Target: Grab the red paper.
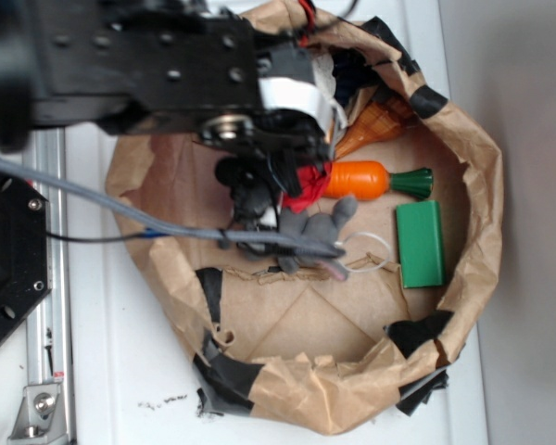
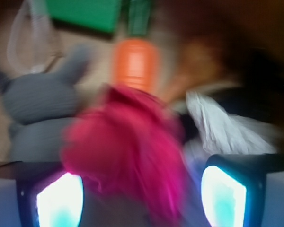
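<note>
The brown paper bag [image 1: 473,185] with rolled-down walls holds everything. In the exterior view the red paper [image 1: 306,190] lies near its middle, mostly hidden under the arm, touching the toy carrot [image 1: 357,179] on its right, with the grey plush mouse [image 1: 310,232] just beside it. The wrist view, blurred, shows the gripper [image 2: 141,201] with its jaws apart, the red wad between them. The wad should be light, soft and springy; closing across its thick centre seems safest, since loose folds may slip.
</note>
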